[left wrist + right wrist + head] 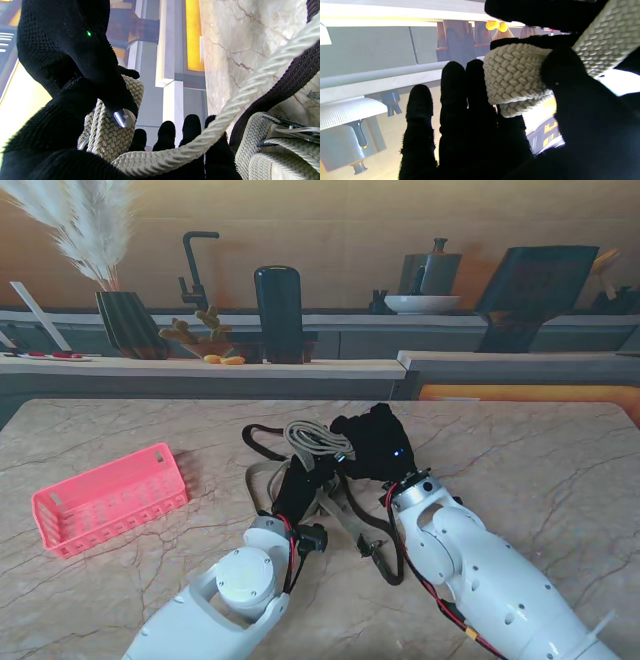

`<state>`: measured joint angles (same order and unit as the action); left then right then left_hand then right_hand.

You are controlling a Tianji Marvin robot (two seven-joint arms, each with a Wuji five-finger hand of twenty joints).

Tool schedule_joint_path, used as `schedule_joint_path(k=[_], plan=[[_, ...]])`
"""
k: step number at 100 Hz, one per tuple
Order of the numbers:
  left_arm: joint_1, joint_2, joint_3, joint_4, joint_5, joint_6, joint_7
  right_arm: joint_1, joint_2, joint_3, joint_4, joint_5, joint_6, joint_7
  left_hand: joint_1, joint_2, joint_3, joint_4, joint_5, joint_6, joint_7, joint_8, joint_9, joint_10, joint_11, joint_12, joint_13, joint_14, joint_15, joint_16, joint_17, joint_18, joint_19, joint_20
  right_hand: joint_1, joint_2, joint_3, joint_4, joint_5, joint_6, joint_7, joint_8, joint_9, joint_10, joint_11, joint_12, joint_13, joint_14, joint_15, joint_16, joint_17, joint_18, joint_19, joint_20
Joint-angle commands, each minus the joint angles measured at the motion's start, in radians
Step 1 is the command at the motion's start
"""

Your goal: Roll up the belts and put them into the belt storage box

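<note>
A beige woven belt (318, 439) is partly rolled near the table's middle, and my right hand (376, 442) is shut on the roll. The right wrist view shows the roll (515, 77) pinched between thumb and fingers (460, 100). My left hand (293, 488) sits just nearer to me. The belt's loose strap (200, 141) runs across its palm under the thumb, over the fingers (166, 133). A dark brown belt (264, 442) loops around both hands and trails toward me. The pink storage basket (110, 498) lies at the left, apart from both hands.
The marble table (520, 450) ends at a grey counter ledge (250, 366) carrying a vase, a black cylinder and small ornaments. More beige strap and a metal buckle (287, 127) lie tangled beside my left hand.
</note>
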<state>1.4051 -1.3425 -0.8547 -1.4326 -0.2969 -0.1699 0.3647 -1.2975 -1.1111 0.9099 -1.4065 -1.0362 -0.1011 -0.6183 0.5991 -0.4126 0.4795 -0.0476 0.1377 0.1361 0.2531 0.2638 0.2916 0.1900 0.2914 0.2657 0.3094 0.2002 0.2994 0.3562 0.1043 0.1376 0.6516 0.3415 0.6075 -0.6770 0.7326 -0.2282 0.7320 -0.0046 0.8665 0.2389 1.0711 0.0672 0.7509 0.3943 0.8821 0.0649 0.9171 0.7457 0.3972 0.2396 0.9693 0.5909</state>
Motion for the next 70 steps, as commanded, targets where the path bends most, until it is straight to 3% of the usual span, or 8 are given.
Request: schedule_joint_path(k=[1, 23, 48, 58, 60, 63, 70], plan=[[0.004, -0.019, 0.001, -0.02, 0.002, 0.004, 0.007, -0.015, -0.018, -0.023, 0.0, -0.007, -0.02, 0.013, 0.018, 0.035, -0.029, -0.022, 0.01, -0.092, -0.025, 0.023, -0.008, -0.034, 0.028, 0.001, 0.01, -0.048, 0.024, -0.004, 0.007, -0.046, 0.033, 0.013, 0.108, 0.106, 0.12, 0.087, 0.127, -0.213, 0.154, 0.04, 0.001, 0.005, 0.035, -0.005, -0.02, -0.015, 0.018, 0.014, -0.017, 0.034, 0.029, -0.02], [0.009, -0.026, -0.002, -0.03, -0.004, 0.022, 0.035, -0.018, -0.027, -0.046, 0.012, 0.033, -0.046, 0.031, 0.103, 0.066, -0.018, -0.008, 0.017, -0.072, 0.084, 0.07, 0.062, -0.042, 0.071, 0.025, 0.061, -0.055, 0.06, 0.001, 0.045, -0.038, 0.091, 0.039, 0.095, 0.092, 0.119, 0.092, 0.111, -0.23, 0.152, 0.044, -0.02, -0.003, 0.023, -0.003, -0.035, -0.021, -0.008, 0.001, -0.021, 0.035, 0.026, -0.025], [0.015, -0.035, -0.01, -0.043, -0.027, 0.051, 0.066, -0.031, -0.022, -0.046, 0.002, 0.052, -0.082, 0.089, 0.233, 0.135, 0.029, 0.013, 0.011, -0.049, 0.255, 0.094, 0.19, -0.059, 0.133, 0.064, 0.183, -0.054, 0.142, 0.018, 0.136, -0.026, 0.185, 0.074, -0.011, -0.031, 0.126, 0.085, 0.016, -0.197, 0.112, 0.075, -0.121, 0.007, -0.013, 0.025, -0.077, -0.018, -0.082, -0.025, -0.038, 0.038, 0.005, -0.034], [0.016, -0.036, -0.014, -0.049, -0.03, 0.061, 0.074, -0.058, -0.014, -0.024, -0.034, 0.06, -0.085, 0.148, 0.308, 0.162, 0.084, 0.018, 0.021, -0.034, 0.374, 0.127, 0.303, -0.062, 0.194, 0.096, 0.308, -0.039, 0.229, 0.052, 0.246, -0.013, 0.28, 0.104, -0.086, -0.031, 0.159, 0.101, -0.001, -0.135, -0.053, 0.174, -0.189, 0.027, -0.055, 0.041, -0.113, -0.009, -0.129, -0.029, -0.059, 0.043, -0.031, -0.023], [0.017, -0.037, -0.015, -0.051, -0.032, 0.064, 0.075, -0.065, -0.012, -0.018, -0.043, 0.061, -0.085, 0.162, 0.326, 0.164, 0.092, 0.019, 0.032, -0.033, 0.383, 0.129, 0.325, -0.063, 0.204, 0.101, 0.334, -0.038, 0.241, 0.057, 0.269, -0.01, 0.294, 0.108, -0.103, -0.018, 0.161, 0.118, -0.003, -0.116, -0.112, 0.227, -0.203, 0.033, -0.065, 0.045, -0.122, -0.006, -0.139, -0.029, -0.066, 0.045, -0.044, -0.017], [0.018, -0.037, -0.016, -0.055, -0.037, 0.067, 0.076, -0.076, -0.009, -0.008, -0.059, 0.062, -0.083, 0.186, 0.389, 0.152, 0.079, -0.001, 0.052, -0.032, 0.405, 0.131, 0.366, -0.065, 0.201, 0.144, 0.364, -0.035, 0.257, 0.062, 0.298, -0.007, 0.31, 0.102, -0.129, 0.002, 0.163, 0.162, -0.015, -0.091, -0.196, 0.303, -0.225, 0.04, -0.081, 0.047, -0.134, -0.003, -0.154, -0.032, -0.073, 0.049, -0.058, -0.009], [0.021, -0.036, -0.019, -0.062, -0.051, 0.075, 0.074, -0.112, 0.0, 0.025, -0.106, 0.071, -0.075, 0.264, 0.505, 0.125, 0.049, -0.033, 0.091, -0.033, 0.437, 0.144, 0.459, -0.069, 0.151, 0.222, 0.421, -0.034, 0.292, 0.074, 0.348, 0.003, 0.347, 0.096, -0.16, 0.033, 0.126, 0.168, -0.141, -0.051, -0.311, 0.309, -0.319, 0.052, -0.136, 0.037, -0.185, 0.002, -0.212, -0.052, -0.104, 0.035, -0.093, -0.011]])
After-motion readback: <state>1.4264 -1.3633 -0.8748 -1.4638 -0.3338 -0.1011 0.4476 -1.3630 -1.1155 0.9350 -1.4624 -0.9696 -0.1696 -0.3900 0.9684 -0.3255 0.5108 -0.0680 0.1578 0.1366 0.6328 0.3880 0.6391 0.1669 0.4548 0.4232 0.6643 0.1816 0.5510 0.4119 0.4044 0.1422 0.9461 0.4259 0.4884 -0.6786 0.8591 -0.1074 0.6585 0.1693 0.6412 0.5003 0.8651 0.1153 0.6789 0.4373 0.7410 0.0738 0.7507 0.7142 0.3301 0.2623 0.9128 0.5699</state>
